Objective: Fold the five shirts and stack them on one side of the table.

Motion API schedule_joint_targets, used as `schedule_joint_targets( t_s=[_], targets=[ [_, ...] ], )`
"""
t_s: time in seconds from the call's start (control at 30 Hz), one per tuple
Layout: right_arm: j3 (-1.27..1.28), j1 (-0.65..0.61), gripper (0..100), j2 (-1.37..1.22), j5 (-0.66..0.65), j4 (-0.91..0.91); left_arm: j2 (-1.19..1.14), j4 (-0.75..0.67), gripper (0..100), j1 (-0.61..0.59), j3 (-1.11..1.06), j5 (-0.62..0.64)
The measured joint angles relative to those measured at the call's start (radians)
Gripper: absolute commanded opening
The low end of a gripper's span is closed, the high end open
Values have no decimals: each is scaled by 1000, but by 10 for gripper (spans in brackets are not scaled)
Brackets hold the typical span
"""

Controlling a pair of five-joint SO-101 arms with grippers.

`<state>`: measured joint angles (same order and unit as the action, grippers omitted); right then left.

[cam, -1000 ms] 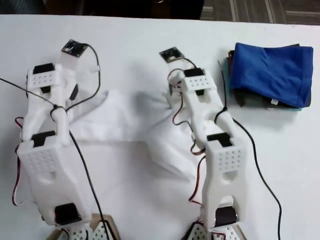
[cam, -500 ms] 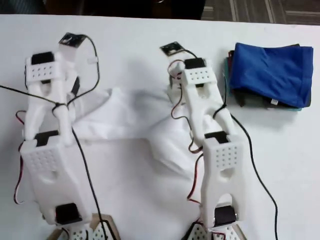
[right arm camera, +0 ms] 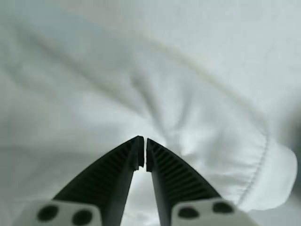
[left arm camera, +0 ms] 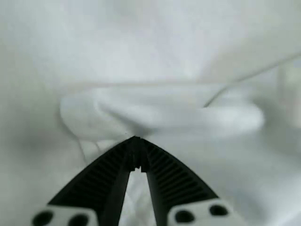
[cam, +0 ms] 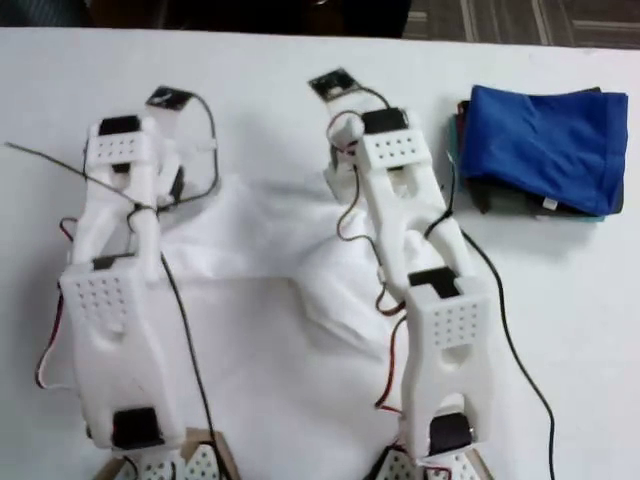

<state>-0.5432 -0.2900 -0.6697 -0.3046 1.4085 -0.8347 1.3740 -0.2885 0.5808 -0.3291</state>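
Left gripper (left arm camera: 136, 146) clamped on white shirt (cam: 250, 230), right gripper (right arm camera: 142, 146) likewise, arms (cam: 445, 330) overhanging the cloth, blue-topped folded stack (cam: 540, 140) nearby

A white table (cam: 260, 70) ends at its far edge against dark floor (cam: 500, 18) marked with pale lines.

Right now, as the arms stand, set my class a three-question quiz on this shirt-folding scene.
1. True or false: the crumpled white fabric shirt lies on the pile of folded shirts.
2. Which colour tops that pile? A red, B blue, C yellow.
3. Fill in: the left pincer and the right pincer are each ____ on the white shirt.
Key: 1 false; 2 B; 3 shut.
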Motion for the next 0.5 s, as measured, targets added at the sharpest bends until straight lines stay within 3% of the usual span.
schedule_joint_targets(
  t_s=[0.23, 0.5],
  targets=[
    [3, 31, 19, -123, 0, -100, -143, 9, 30, -58, 245, -49],
    [0, 40, 19, -143, 0, -114, -282, 132, 30, -78, 519, -101]
  ],
)
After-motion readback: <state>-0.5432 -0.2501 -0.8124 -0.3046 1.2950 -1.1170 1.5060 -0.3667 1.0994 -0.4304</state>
